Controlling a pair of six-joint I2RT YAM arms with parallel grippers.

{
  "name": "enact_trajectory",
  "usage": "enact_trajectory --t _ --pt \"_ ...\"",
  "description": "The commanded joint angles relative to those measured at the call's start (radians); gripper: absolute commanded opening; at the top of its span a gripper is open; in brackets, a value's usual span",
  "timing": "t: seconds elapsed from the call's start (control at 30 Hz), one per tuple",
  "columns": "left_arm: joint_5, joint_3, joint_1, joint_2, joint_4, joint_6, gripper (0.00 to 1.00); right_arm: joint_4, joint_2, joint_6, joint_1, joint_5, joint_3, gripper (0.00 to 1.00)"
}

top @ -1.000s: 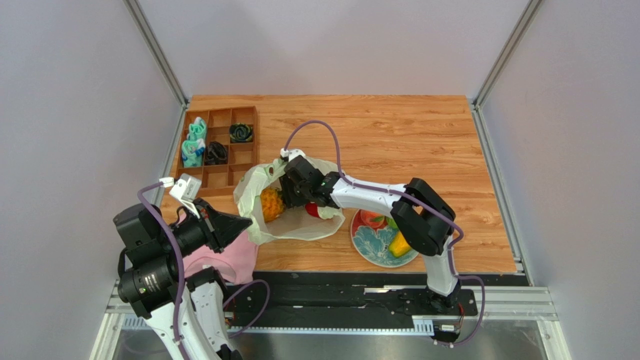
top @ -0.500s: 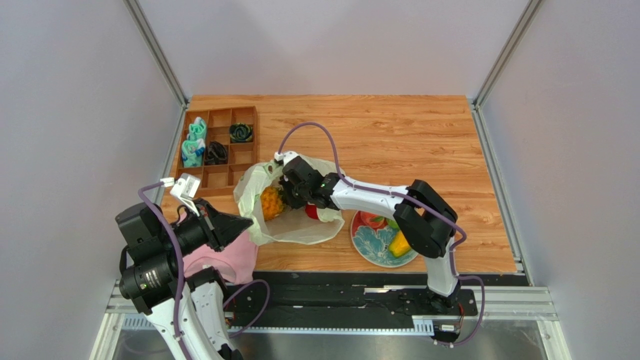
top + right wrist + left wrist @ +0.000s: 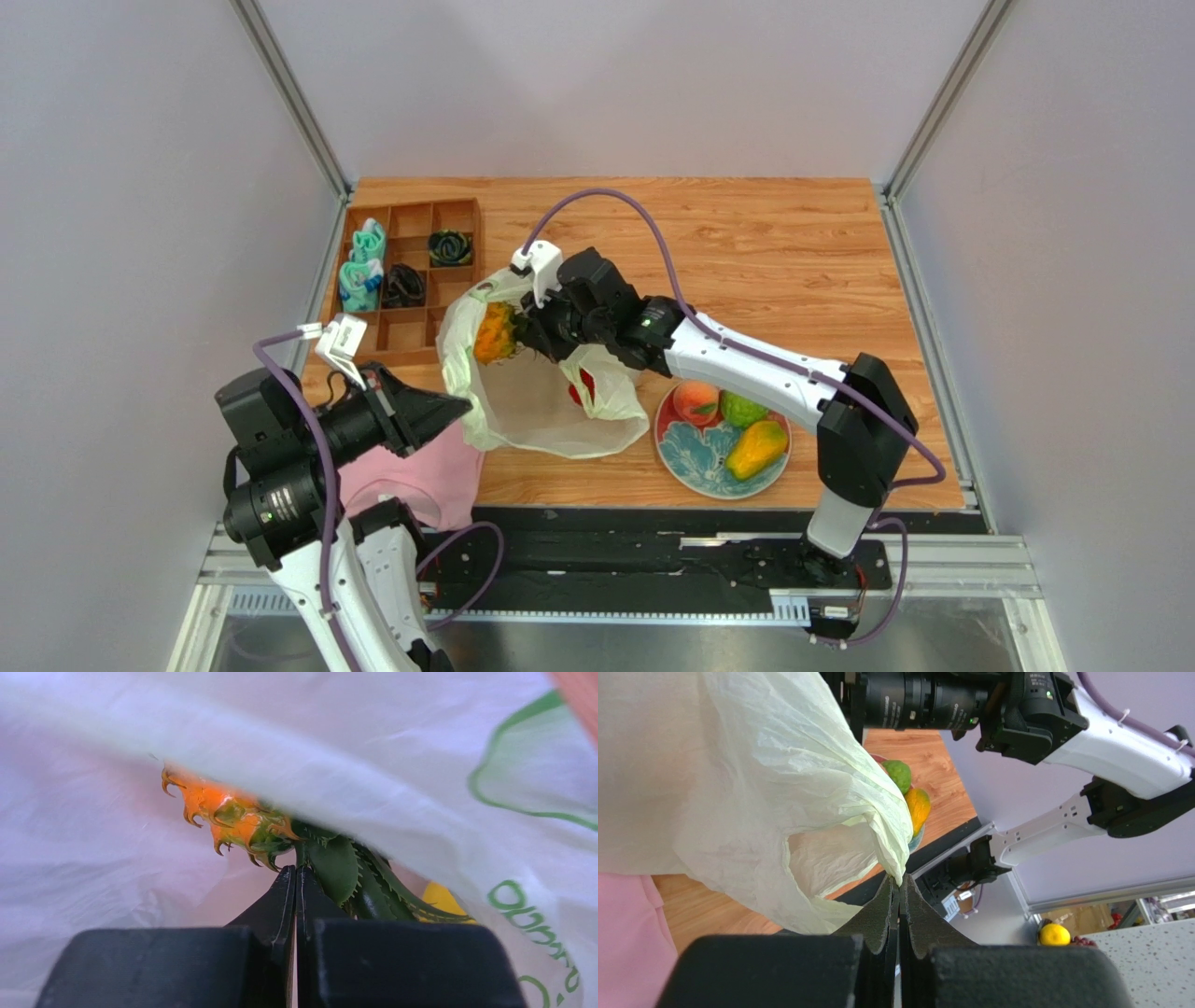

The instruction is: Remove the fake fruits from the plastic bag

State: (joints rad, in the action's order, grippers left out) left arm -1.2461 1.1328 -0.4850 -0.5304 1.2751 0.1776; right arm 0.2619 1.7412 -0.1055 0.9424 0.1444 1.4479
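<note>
Pinching the stiff crown suits the light, slick pineapple at the plastic bag mouth, ten o'clock of the plate; right claw clamped there, left claw clamped on the flimsy bag rim.

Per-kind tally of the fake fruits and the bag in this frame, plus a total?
Pineapple: 1
Red fruit: 1
Peach: 1
Green ball: 1
Mango: 1
Yellow fruit: 1
Bag: 1
Total: 7
</note>
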Motion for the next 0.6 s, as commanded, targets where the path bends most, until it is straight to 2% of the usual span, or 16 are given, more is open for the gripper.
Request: enact_trajectory --t 0.0,0.07,0.1,0.23,0.43,0.57 --pt "-0.029 0.005 -0.01 -0.081 -0.247 0.15 0.0 0.028 -0.054 0.133 0.004 0.201 0.064 0.0" --pt "0.0 0.025 -0.009 -0.118 -0.304 0.181 0.0 0.12 -0.063 0.199 0.006 0.228 0.097 0.0" --pt "0.081 0.066 -0.009 -0.153 -0.301 0.172 0.0 0.149 -0.071 0.217 0.007 0.23 0.12 0.0" --pt "0.236 0.124 -0.009 -0.209 -0.304 0.132 0.0 0.214 -0.147 0.291 -0.002 0.263 0.112 0.0" --pt "0.252 0.079 -0.01 -0.301 -0.324 0.126 0.0 0.166 -0.278 0.371 0.001 0.287 0.065 0.0" --pt "0.298 0.102 -0.009 -0.31 -0.342 0.131 0.0 0.148 -0.308 0.423 0.001 0.235 0.02 0.0"
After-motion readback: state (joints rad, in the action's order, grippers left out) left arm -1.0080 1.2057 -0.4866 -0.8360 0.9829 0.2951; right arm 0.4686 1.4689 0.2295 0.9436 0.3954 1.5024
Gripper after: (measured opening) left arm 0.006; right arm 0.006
